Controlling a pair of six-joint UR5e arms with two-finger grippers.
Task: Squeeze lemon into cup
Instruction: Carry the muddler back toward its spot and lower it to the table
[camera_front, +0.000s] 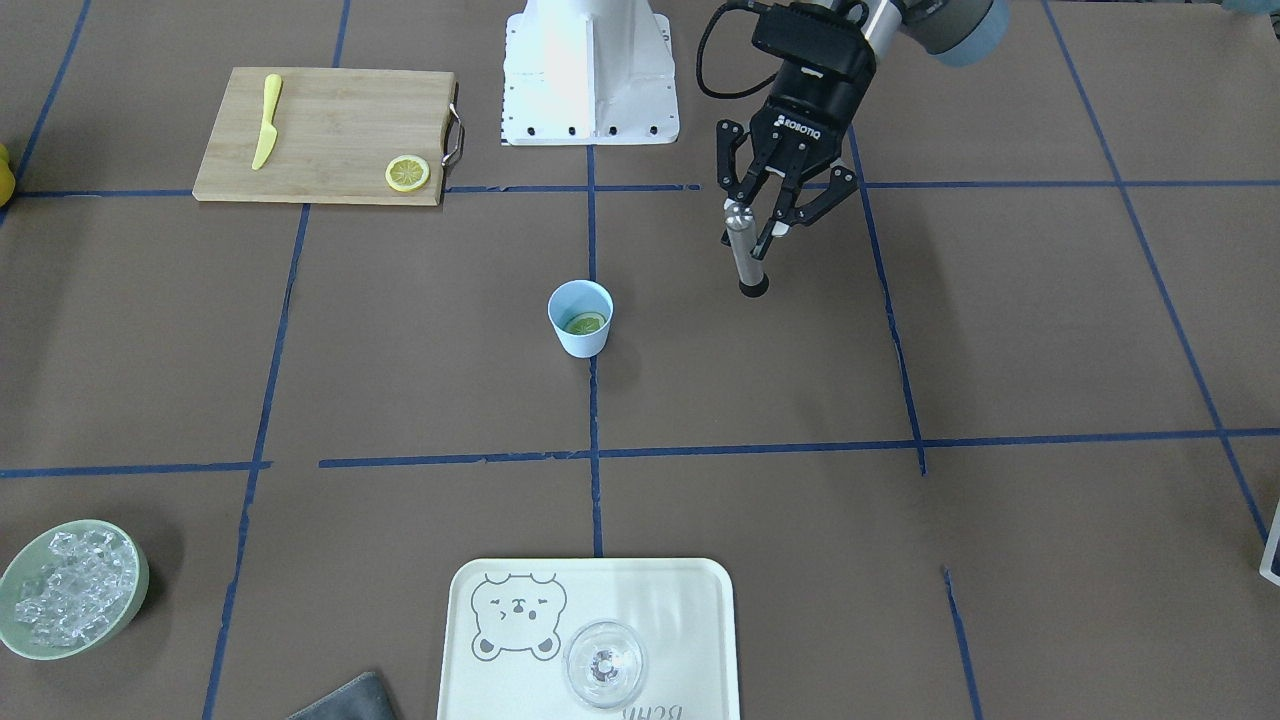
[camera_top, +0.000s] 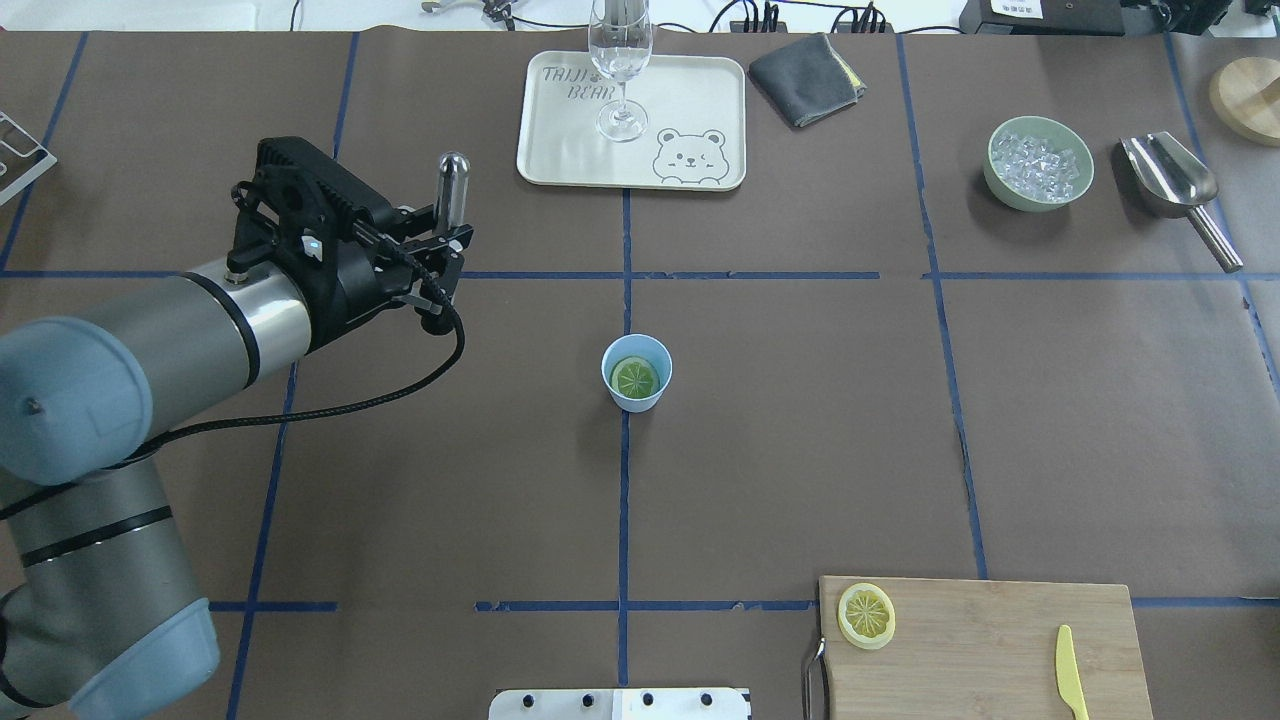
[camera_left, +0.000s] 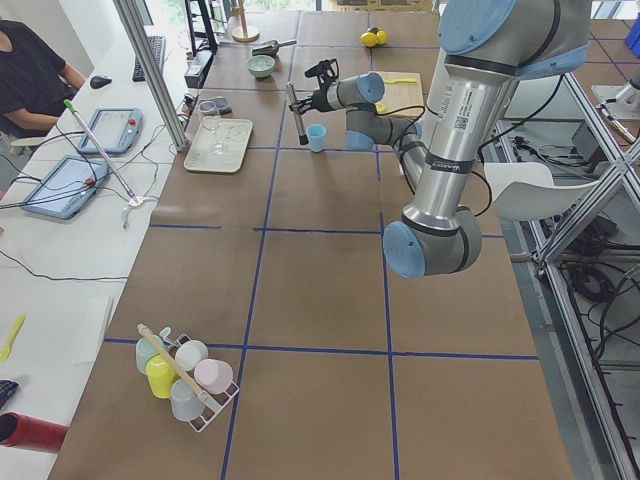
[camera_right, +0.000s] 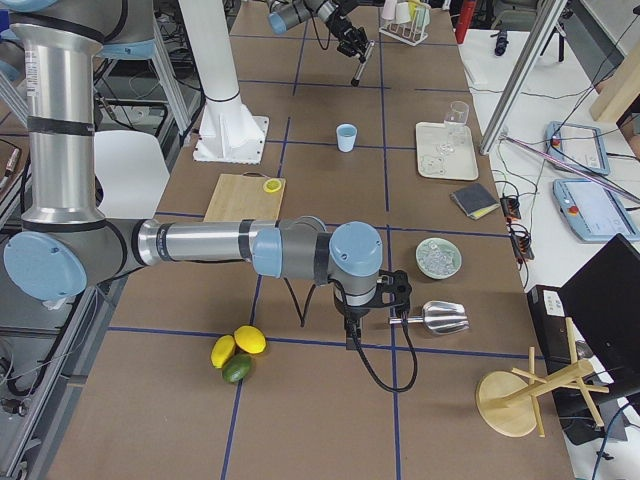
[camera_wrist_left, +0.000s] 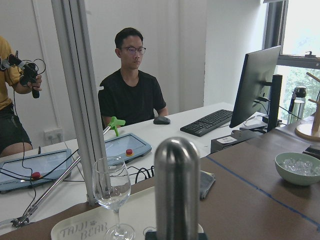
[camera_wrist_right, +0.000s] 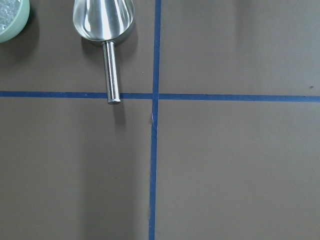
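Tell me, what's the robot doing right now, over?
Left gripper closed on upright muddler. Right gripper: open, empty. Lime slice lies in cup. Muddler stands apart from cup.

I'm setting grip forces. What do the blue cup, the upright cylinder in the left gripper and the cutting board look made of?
The cup: likely plastic, matte, evenly opaque light blue.
The cylinder: metal, probably steel, satin sheen with bright streaks and a domed top.
The cutting board: bamboo or wood, pale striped grain, unvarnished-looking.

The brown table, gridded with blue tape, is loaded with — cup, cutting board, tray, ice bowl, scoop, folded cloth.
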